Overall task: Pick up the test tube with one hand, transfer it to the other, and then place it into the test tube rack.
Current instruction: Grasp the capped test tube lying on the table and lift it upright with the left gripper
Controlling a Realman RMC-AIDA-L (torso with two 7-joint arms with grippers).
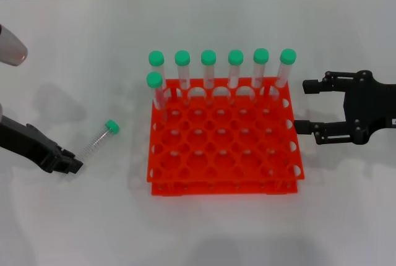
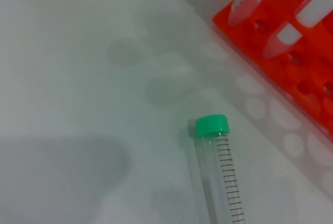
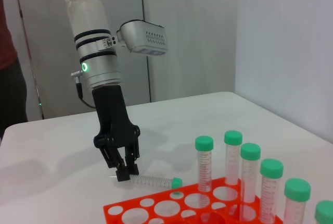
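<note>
Head view shows the test tube [image 1: 99, 140] lying flat on the white table [image 1: 74, 216], left of the orange rack [image 1: 223, 148] and apart from it, its green cap [image 1: 111, 127] pointing toward the rack and its bottom end right at the tips of the left gripper [image 1: 69, 166]. The right wrist view shows that claw [image 3: 124, 172] lowered almost to the table with its fingers close around the tube's bottom end; I cannot tell whether they already pinch it or only touch it. The step in hand looks like the first pick-up. To do it well, the claw should, I judge, close squarely across the clear barrel, not on the very tip, since a round tube on a smooth table will likely roll or pivot away if pushed from 1 side. A hold nearer the bottom half would leave the cap end free for the other claw to take over. The right gripper [image 1: 322, 108] waits raised beside the rack's right edge, its 2 fingers spread wide and holding nothing. The rack holds 7 green-capped tubes [image 1: 208, 68] standing upright: 6 along the back row and 1 in the next row at the left corner. The remaining holes look unfilled, so many slots are free for the tube.
</note>
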